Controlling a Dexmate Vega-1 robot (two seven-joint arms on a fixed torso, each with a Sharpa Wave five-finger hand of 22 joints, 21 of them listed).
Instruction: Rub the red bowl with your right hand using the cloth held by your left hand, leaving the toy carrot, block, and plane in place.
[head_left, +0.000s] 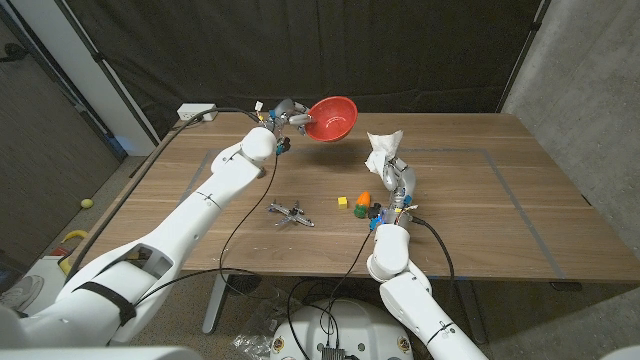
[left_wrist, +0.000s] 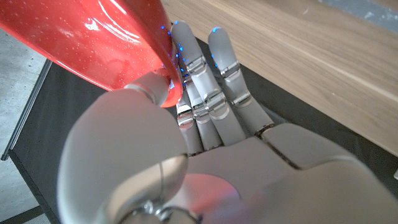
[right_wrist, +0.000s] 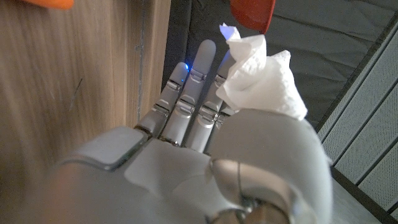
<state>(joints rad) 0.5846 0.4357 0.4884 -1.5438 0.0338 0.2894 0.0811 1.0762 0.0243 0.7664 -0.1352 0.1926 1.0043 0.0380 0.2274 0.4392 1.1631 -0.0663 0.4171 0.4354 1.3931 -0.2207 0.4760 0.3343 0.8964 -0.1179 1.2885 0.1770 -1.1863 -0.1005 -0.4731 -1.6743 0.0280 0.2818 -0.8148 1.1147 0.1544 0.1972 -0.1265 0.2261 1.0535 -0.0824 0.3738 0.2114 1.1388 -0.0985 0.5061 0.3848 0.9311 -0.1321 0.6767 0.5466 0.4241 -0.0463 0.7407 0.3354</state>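
Note:
My left hand (head_left: 290, 118) grips the rim of the red bowl (head_left: 332, 118) and holds it tilted above the table's far edge. In the left wrist view the thumb presses on the bowl (left_wrist: 93, 37) and the fingers (left_wrist: 211, 93) reach behind it. My right hand (head_left: 393, 178) holds a crumpled white cloth (head_left: 383, 148) upright, to the right of the bowl and apart from it. The right wrist view shows the cloth (right_wrist: 261, 81) held against the hand (right_wrist: 186, 155), with the bowl (right_wrist: 252, 12) beyond it. The toy plane (head_left: 291, 213), yellow block (head_left: 343, 202) and orange carrot (head_left: 364, 198) lie on the table.
The carrot's green top lies by my right wrist, and the blue piece is part of the wrist. A white power strip (head_left: 197, 112) sits at the table's far left corner. Cables run across the wooden table (head_left: 500, 200). A black curtain hangs behind.

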